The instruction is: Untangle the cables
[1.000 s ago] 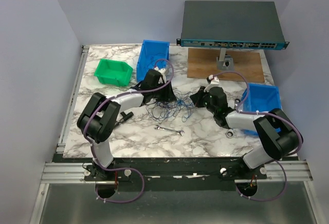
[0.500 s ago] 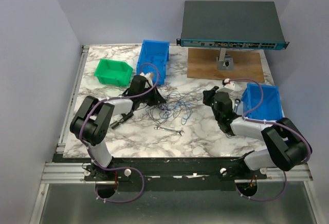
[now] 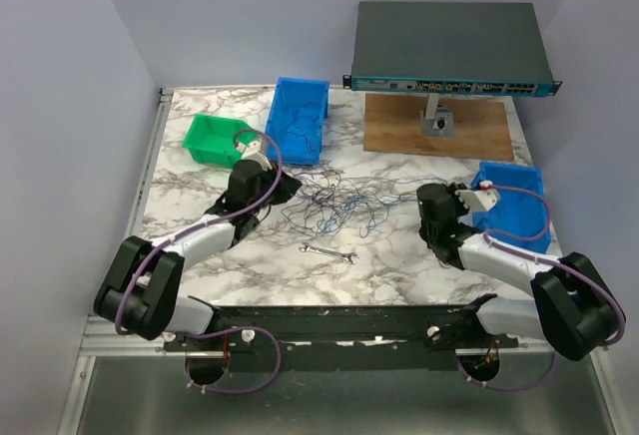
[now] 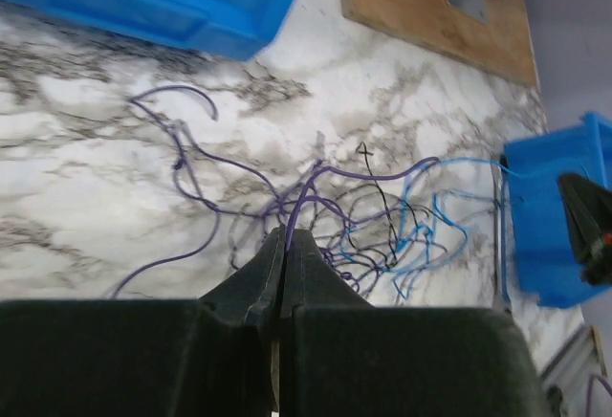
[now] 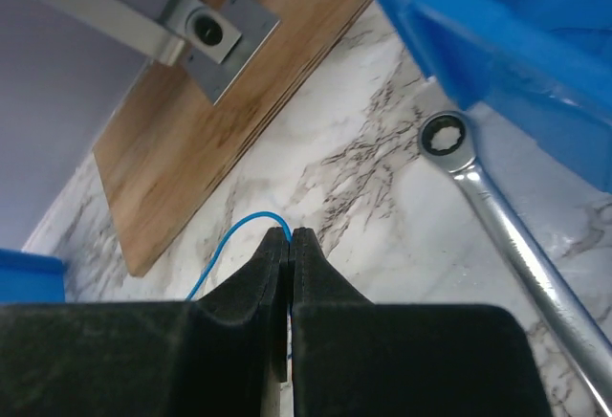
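**Item:** cables (image 3: 334, 204).
**Location:** mid-surface (image 3: 389, 270), between the two arms, just in front of the back blue bin (image 3: 303, 84).
**Appearance:** thread-thin strands in purple, black and light blue, lying in a loose, looping snarl that is partly spread out.
**Hold:** left fingers (image 4: 285, 245) pinched closed on a purple strand. Right fingers (image 5: 290, 240) pinched closed on a blue strand.
**Handling (judged):** draw the two strands apart slowly and low over the surface. Ease off if the loops tighten into a knot.
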Tool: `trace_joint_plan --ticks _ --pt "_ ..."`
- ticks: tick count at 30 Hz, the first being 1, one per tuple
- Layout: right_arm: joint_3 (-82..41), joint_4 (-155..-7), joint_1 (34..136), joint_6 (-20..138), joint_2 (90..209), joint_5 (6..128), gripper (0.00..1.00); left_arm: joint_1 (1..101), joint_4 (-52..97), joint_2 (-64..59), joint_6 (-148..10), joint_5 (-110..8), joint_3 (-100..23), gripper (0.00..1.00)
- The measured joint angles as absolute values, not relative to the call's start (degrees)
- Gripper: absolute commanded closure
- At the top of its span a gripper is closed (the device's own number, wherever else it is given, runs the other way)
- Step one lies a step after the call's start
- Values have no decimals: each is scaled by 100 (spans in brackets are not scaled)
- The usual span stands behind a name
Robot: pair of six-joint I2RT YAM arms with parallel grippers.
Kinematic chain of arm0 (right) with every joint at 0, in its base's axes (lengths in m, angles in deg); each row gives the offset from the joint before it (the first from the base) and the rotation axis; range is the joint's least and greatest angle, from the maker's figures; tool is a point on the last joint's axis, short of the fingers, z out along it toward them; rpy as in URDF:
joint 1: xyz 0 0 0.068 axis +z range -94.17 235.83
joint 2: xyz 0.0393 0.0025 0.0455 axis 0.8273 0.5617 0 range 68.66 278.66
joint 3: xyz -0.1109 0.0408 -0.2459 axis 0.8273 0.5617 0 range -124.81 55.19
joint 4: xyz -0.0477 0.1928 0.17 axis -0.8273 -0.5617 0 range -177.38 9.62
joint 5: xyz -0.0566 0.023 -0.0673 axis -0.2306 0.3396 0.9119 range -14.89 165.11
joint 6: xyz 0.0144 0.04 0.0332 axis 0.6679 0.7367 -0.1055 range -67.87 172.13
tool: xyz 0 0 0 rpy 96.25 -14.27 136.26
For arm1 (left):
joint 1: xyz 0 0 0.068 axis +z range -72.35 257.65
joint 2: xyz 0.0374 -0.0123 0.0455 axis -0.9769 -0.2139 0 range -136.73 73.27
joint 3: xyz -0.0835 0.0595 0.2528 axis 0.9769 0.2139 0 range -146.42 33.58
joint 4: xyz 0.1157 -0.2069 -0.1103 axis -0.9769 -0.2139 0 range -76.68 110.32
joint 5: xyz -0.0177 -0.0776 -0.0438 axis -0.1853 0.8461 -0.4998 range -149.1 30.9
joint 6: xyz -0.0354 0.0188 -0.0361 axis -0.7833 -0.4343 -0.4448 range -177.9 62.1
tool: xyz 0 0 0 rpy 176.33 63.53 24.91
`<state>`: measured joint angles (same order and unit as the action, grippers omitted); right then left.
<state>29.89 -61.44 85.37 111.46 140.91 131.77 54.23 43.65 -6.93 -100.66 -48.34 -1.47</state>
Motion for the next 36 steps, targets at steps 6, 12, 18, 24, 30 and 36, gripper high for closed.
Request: trace_joint_plan --ticks 6,12,18,24,30,36 --pt "3149 -6726 8539 11889 13623 13774 99 5414 4159 -99 -10298 -6123 170 100" --pt "3083 -7943 8539 13120 13503 14237 99 5377 3936 682 -10606 -7531 673 100" --pt "2950 -7928 8539 12552 13518 14143 87 5268 4166 850 -10412 -7684 756 100" --pt "3558 -4912 8539 9382 13479 11483 9 5049 4430 319 -9723 -6447 231 100" --pt "3483 -3578 8648 7868 14272 8862 11 4785 4861 301 -9273 -5686 168 100" --pt "2884 -3205 9437 6869 15160 7306 14 4782 5134 301 -9100 -5225 168 100"
